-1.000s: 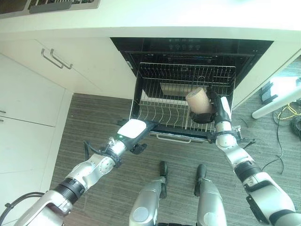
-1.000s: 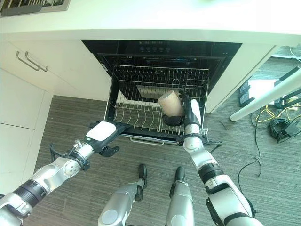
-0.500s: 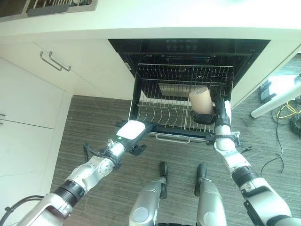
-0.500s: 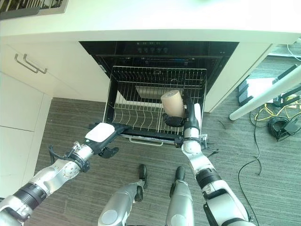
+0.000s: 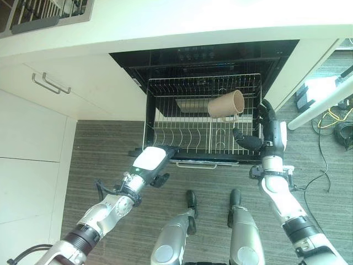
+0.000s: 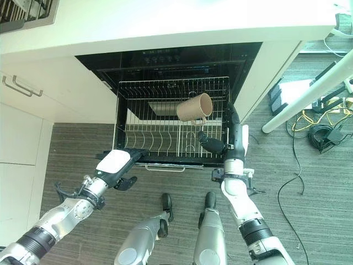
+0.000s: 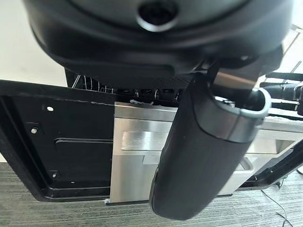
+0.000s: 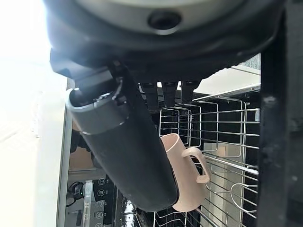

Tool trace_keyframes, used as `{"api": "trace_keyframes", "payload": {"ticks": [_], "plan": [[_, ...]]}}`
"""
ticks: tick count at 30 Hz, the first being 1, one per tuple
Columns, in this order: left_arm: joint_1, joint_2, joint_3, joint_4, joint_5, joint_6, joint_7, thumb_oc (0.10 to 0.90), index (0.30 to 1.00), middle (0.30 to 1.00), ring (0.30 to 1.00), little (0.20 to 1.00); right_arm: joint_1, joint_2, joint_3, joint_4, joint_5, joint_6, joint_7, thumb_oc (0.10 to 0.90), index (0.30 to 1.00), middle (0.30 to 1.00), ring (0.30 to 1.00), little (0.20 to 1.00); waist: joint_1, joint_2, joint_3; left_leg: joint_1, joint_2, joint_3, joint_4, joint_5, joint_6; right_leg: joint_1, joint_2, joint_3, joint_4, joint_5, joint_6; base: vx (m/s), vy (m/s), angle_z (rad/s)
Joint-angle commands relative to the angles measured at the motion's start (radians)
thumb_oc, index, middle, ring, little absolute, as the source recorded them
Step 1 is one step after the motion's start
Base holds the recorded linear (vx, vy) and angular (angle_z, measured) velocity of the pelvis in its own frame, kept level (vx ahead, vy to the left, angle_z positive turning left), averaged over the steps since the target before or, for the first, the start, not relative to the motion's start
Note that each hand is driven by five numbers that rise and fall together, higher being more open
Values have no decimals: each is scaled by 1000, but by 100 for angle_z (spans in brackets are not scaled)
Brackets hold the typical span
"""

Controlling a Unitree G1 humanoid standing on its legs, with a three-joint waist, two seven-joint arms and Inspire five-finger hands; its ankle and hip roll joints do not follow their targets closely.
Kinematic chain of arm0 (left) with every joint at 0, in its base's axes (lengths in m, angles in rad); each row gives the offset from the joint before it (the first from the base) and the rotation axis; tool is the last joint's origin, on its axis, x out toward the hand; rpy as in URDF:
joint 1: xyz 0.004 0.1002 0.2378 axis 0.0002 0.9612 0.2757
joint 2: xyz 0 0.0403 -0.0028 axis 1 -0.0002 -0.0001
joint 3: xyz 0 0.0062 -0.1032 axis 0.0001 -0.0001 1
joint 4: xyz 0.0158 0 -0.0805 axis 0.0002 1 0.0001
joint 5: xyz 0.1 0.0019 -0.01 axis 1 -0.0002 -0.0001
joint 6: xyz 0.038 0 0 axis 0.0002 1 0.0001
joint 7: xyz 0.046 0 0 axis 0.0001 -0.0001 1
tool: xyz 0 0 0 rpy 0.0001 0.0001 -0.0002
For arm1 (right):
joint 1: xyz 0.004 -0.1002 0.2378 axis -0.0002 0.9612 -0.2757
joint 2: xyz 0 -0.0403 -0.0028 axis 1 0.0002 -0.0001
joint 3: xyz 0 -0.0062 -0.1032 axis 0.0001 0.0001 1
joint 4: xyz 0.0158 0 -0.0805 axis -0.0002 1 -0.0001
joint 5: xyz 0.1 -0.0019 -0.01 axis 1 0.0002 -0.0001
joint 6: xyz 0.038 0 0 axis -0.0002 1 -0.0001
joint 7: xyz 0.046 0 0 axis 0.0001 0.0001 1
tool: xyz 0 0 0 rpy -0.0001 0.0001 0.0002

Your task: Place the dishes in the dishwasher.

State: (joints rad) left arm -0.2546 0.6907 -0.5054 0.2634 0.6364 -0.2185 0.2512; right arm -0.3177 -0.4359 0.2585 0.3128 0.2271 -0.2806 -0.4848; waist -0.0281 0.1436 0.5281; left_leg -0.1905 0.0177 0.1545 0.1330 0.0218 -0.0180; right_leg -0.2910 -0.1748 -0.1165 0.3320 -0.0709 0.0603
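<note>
A beige mug (image 5: 226, 104) lies on its side at the back right of the pulled-out wire rack (image 5: 182, 135) of the open dishwasher, mouth to the right and handle down. My right hand (image 5: 266, 132) is open just to the right of the mug and nearer to me, apart from it; its wrist view shows the mug (image 8: 187, 175) past the thumb. My left hand (image 5: 150, 160), with a white cover, stretches straight fingers over the front left edge of the dishwasher door (image 7: 57, 151) and holds nothing.
White cabinets with bar handles (image 5: 49, 83) stand to the left of the dishwasher, under a white counter (image 5: 193, 22). A white pole (image 5: 320, 105) stands and loose cables (image 5: 342, 130) lie on the floor to the right.
My right hand has let go of the mug and drawn back towards me and to the right. The mug now rests tipped over in the rack. The camera has shifted.
</note>
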Motion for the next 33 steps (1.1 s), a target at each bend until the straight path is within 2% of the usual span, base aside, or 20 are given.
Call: {"api": "trace_keyframes", "payload": {"ticks": [1, 10, 14, 16, 18, 19, 22, 24, 26, 27, 30, 33], "plan": [[19, -32, 27, -87, 21, -24, 45, 800, 900, 900, 900, 900, 40, -43, -26, -83, -5, -82, 0, 800, 900, 900, 900, 900, -32, 46, -8, -74, 43, 34, 167, -172, 16, 46, -45, -71, -32, -49, 45, 0, 0, 0], [51, -38, 52, -89, 23, -6, 63, 800, 900, 900, 900, 900, 85, -45, -31, -146, 30, -154, 43, 800, 900, 900, 900, 900, -42, 35, -8, -49, 46, 38, 167, -175, 15, 71, -44, -71, -32, -56, 45, 0, 0, 0], [93, -43, 90, -84, 20, 12, 106, 800, 900, 900, 900, 900, 137, -26, -46, -221, 43, -257, 74, 800, 900, 900, 900, 900, -45, 13, -39, -18, 58, 45, 167, -182, 14, 108, -37, -83, -32, -72, 41, -40, -89, -1], [126, -48, 118, -76, 0, 24, 151, 800, 900, 900, 900, 900, 163, -18, -56, -262, 58, -305, 91, 800, 900, 900, 900, 900, -42, -6, -71, 18, 62, 44, 167, -192, 11, 149, -34, -96, -32, -91, 39, -2, -152, -3], [151, -59, 152, -65, -61, 30, 205, 800, 900, 900, 900, 900, 177, -13, -61, -285, 75, -332, 125, 800, 900, 900, 900, 900, -34, -19, -112, 41, 70, 42, 167, -196, 8, 177, -27, -105, -32, -105, 32, 16, -168, 0], [173, -69, 190, -64, -138, 20, 242, 800, 900, 900, 900, 900, 187, -11, -67, -307, 99, -337, 160, 800, 900, 900, 900, 900, -25, -28, -142, 61, 73, 37, 167, -199, 6, 202, -20, -109, -32, -119, 24, 13, -148, 5], [211, -109, 276, -78, -312, -62, 272, 800, 900, 900, 900, 900, 195, 1, -73, -324, 87, -335, 201, 800, 900, 900, 900, 900, 1, -47, -202, 95, 76, 17, 167, -205, 4, 244, -7, -118, -32, -138, 9, 22, -143, 3], [230, -135, 321, -106, -376, -105, 270, 800, 900, 900, 900, 900, 202, 10, -78, -334, 74, -324, 219, 800, 900, 900, 900, 900, 16, -58, -233, 109, 75, 6, 167, -207, 4, 263, 0, -122, -32, -144, 4, 26, -83, 16], [260, -168, 393, -162, -509, -158, 215, 800, 900, 900, 900, 900, 211, 14, -100, -347, 70, -305, 247, 800, 900, 900, 900, 900, 35, -77, -264, 123, 71, -10, 167, -214, 6, 282, 9, -126, -32, -151, 1, 4, -55, 10], [284, -205, 448, -216, -632, -193, 168, 800, 900, 900, 900, 900, 229, 17, -125, -362, 62, -288, 272, 800, 900, 900, 900, 900, 45, -95, -284, 133, 67, -19, 167, -223, 13, 295, 14, -129, -32, -154, 1, 0, 0, 0], [302, -233, 491, -250, -719, -196, 133, 800, 900, 900, 900, 900, 253, 15, -158, -375, 68, -273, 309, 800, 900, 900, 900, 900, 46, -110, -300, 143, 59, -26, 167, -234, 21, 305, 18, -125, -32, -154, 5, 6, 33, 0], [319, -261, 531, -266, -791, -160, 89, 800, 900, 900, 900, 900, 289, 15, -197, -389, 97, -262, 336, 800, 900, 900, 900, 900, 42, -121, -315, 144, 47, -35, 167, -241, 35, 309, 23, -113, -32, -148, 11, 18, 106, -2]]}}
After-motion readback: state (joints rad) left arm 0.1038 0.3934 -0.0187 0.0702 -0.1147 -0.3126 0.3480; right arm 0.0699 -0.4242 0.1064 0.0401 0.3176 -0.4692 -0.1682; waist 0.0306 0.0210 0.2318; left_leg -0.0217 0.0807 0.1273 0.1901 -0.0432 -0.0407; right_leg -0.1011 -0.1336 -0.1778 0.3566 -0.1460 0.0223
